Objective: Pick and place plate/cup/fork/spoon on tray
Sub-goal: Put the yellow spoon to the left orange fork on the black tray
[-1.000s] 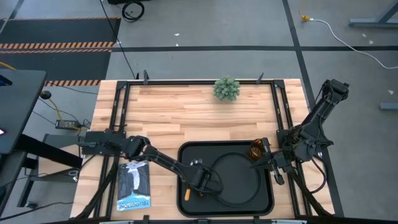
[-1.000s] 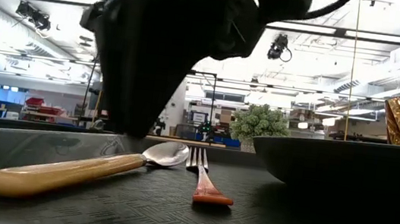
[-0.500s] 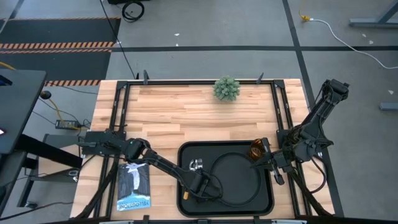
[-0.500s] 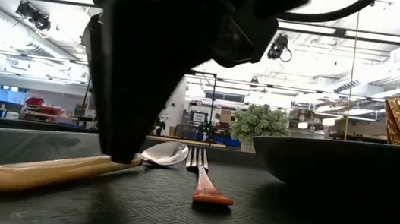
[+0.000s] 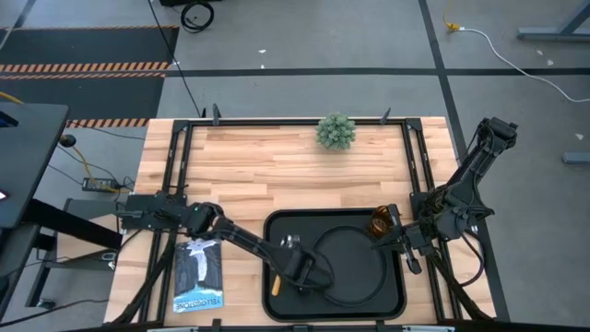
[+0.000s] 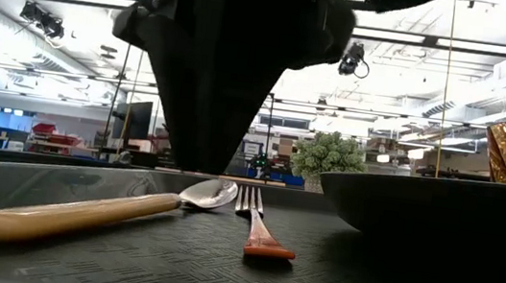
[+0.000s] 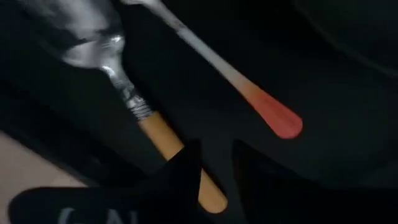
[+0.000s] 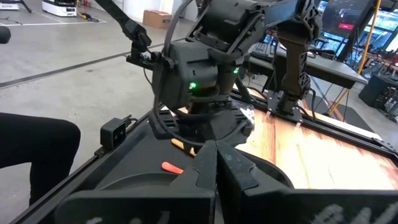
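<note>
High view: my left fingers [image 5: 300, 273] are down over the left part of the tray [image 5: 273, 222], my arm reaching in slantwise from the left edge of the tabletop [image 5: 277, 166]. The tray sits at the near edge of the tabletop, towards the right. The spoon [image 5: 276, 285] lies in the tray's left part, its silver bowl pointing to the far side and its orange handle to the near side, just beside the rim. From the left wrist view, my two fingers stand a little apart above the handle's near end and grip nothing; the handle shows in the narrow gap between them.

The fork [image 6: 257, 229] lies flat on the tray floor just beside the spoon, on the plate's side, tines close to the spoon's bowl and its red-tipped handle pointing the other way. From above, my wrist hides most of it. The low view shows both pieces resting on the tray with my left fingers hanging over them.

The plate [image 5: 355, 254] fills the middle and right of the tray. The cup [image 5: 380, 224] stands at the tray's far right corner, next to the plate. My right fingers [image 5: 393, 233] wait just beside the cup at the tray's right rim, pressed together with nothing between them.

A small green plant [image 5: 336, 131] stands at the far edge of the tabletop, and a booklet [image 5: 198, 274] lies left of the tray.
</note>
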Controlling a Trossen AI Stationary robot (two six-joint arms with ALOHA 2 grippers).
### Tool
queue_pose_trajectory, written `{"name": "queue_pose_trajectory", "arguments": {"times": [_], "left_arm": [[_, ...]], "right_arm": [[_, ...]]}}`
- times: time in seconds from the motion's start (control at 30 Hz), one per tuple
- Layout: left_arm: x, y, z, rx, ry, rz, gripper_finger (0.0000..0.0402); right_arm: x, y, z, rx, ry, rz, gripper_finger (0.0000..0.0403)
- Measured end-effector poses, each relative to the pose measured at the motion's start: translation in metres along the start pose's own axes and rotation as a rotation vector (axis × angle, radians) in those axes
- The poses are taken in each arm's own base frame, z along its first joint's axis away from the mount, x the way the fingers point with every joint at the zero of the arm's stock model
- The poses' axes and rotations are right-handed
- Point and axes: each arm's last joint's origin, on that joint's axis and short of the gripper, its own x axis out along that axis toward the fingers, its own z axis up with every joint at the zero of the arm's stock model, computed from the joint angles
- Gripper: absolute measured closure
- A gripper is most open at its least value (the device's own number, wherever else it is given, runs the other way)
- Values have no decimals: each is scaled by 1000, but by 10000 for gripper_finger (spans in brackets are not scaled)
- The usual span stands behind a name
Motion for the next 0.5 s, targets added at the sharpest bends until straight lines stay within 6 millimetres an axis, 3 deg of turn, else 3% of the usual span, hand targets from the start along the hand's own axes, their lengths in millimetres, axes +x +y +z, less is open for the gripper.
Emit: {"name": "queue_pose_trajectory", "arguments": {"times": [0.2, 0.5], "left_arm": [[0, 8, 9, -184, 9, 44, 316], [17, 11, 16, -232, 43, 99, 259]], "right_arm": [[0, 0, 0, 1, 0, 0, 396], [0, 0, 0, 3, -4, 5, 396]]}}
